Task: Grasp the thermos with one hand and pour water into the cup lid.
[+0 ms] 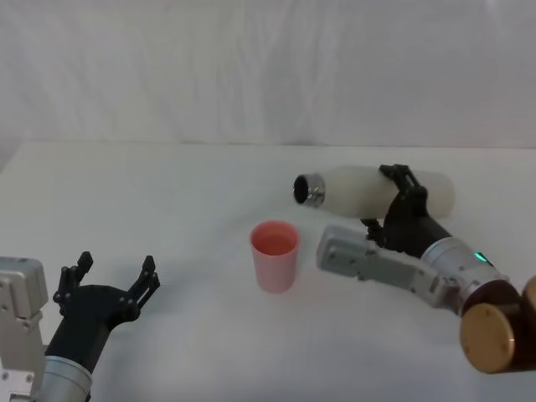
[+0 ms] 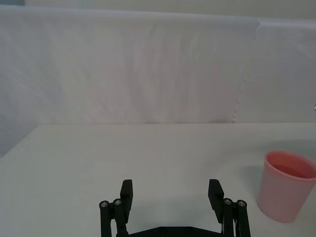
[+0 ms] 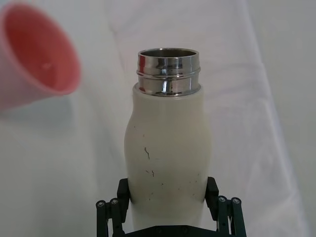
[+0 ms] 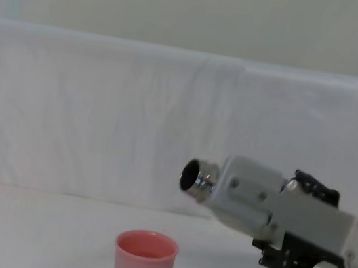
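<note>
The cream-white thermos (image 1: 360, 189) is held in the air, tipped nearly level, with its steel neck (image 1: 309, 190) pointing left, above and to the right of the cup lid. My right gripper (image 1: 394, 201) is shut on its body; in the right wrist view the black fingers (image 3: 212, 190) clamp both sides of the thermos (image 3: 168, 148). The pink cup lid (image 1: 275, 255) stands upright on the table, seen also as the cup lid (image 4: 144, 260) below the open thermos mouth (image 4: 192, 176). No stream of water shows. My left gripper (image 1: 113, 280) rests open at the lower left, apart from both.
A white cloth covers the table (image 1: 167, 201) and hangs as a backdrop (image 4: 100, 114). The right arm's grey segment (image 1: 377, 264) lies low, just right of the cup lid. From the left wrist, the cup lid (image 2: 286, 185) stands to one side of the open fingers (image 2: 127, 190).
</note>
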### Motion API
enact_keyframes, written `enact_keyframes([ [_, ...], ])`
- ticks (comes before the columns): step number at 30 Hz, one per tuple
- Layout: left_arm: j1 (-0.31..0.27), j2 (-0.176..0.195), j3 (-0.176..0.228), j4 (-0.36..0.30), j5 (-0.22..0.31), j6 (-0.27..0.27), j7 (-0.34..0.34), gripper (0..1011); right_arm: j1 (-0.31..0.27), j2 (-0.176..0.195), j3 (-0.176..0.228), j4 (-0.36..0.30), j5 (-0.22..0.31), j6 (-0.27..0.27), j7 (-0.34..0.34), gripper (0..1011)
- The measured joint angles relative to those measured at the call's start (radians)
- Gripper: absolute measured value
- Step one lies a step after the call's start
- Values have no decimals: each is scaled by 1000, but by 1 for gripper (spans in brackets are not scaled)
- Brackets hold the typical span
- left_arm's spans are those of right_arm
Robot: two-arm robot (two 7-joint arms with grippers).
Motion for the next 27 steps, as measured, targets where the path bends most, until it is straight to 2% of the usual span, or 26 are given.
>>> enact_keyframes([
  [3, 0, 0, 0, 0, 0, 0, 0, 1001, -28, -16, 48, -27, 77, -8, -2, 946],
  [6, 0, 0, 0, 0, 0, 0, 0, 1001, -45, -27, 77, -43, 127, -13, -2, 946],
  [9, 0, 0, 0, 0, 0, 0, 0, 1001, -73, -48, 123, -68, 209, -18, 4, 946],
  [13, 0, 0, 0, 0, 0, 0, 0, 1001, -93, -69, 160, -81, 287, -21, 13, 946],
  [19, 0, 0, 0, 0, 0, 0, 0, 1001, -128, -120, 239, -100, 465, -22, 45, 946],
  [21, 0, 0, 0, 0, 0, 0, 0, 1001, -134, -130, 252, -103, 503, -21, 52, 946],
  [24, 0, 0, 0, 0, 0, 0, 0, 1001, -146, -150, 282, -110, 586, -10, 73, 946],
  [27, 0, 0, 0, 0, 0, 0, 0, 1001, -151, -158, 294, -113, 627, -4, 84, 946],
])
